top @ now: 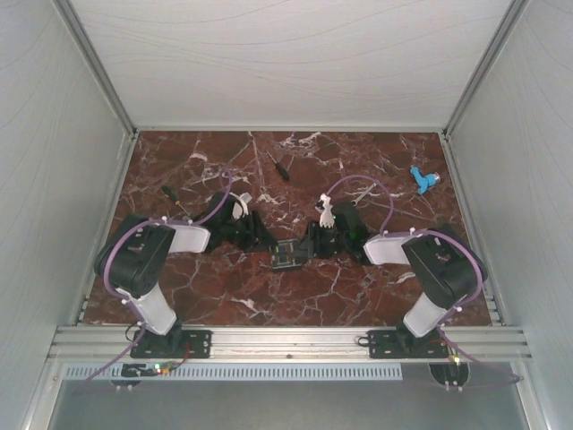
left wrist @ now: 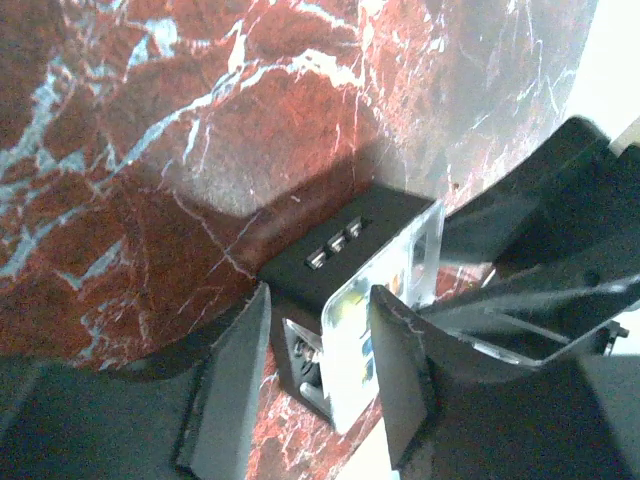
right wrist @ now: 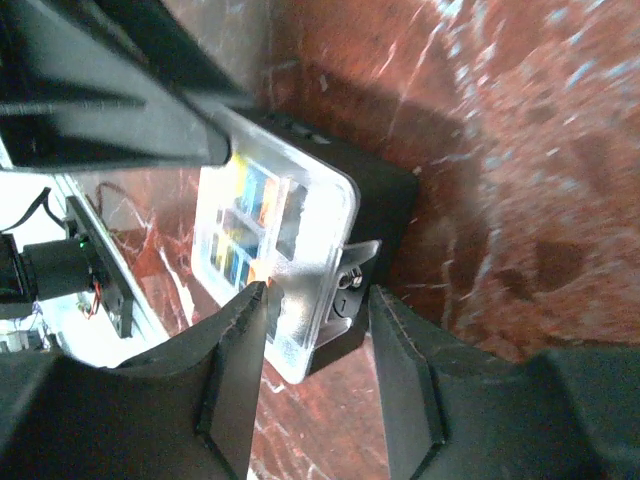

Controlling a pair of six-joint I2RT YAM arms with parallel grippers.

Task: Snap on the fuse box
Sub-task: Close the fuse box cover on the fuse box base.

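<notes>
Top view, fuse box (top: pixel 288 254): seen mid-bench (top: pixel 224 296), between the left end effector (top: pixel 271 244) and the right end effector (top: pixel 306 246).
Left wrist, left end effector (left wrist: pixel 320 300): fingers are held apart astride a box corner, and a gap is seen beside one finger.
Left wrist, clear lid (left wrist: pixel 400 270): laid over the box's face.
Right wrist, right end effector (right wrist: pixel 320 292): clamped on the fuse box's near edge, with both fingers pressed against it.

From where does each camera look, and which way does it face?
Top external: above, behind the robot, facing down on the red marble table; left arm and right arm show.
Left wrist: faces past the left claw to the small square black plastic fuse box.
Right wrist: faces past the right claw, from the opposite side.
Shared: both wrist views show the box's clear plastic lid.
</notes>
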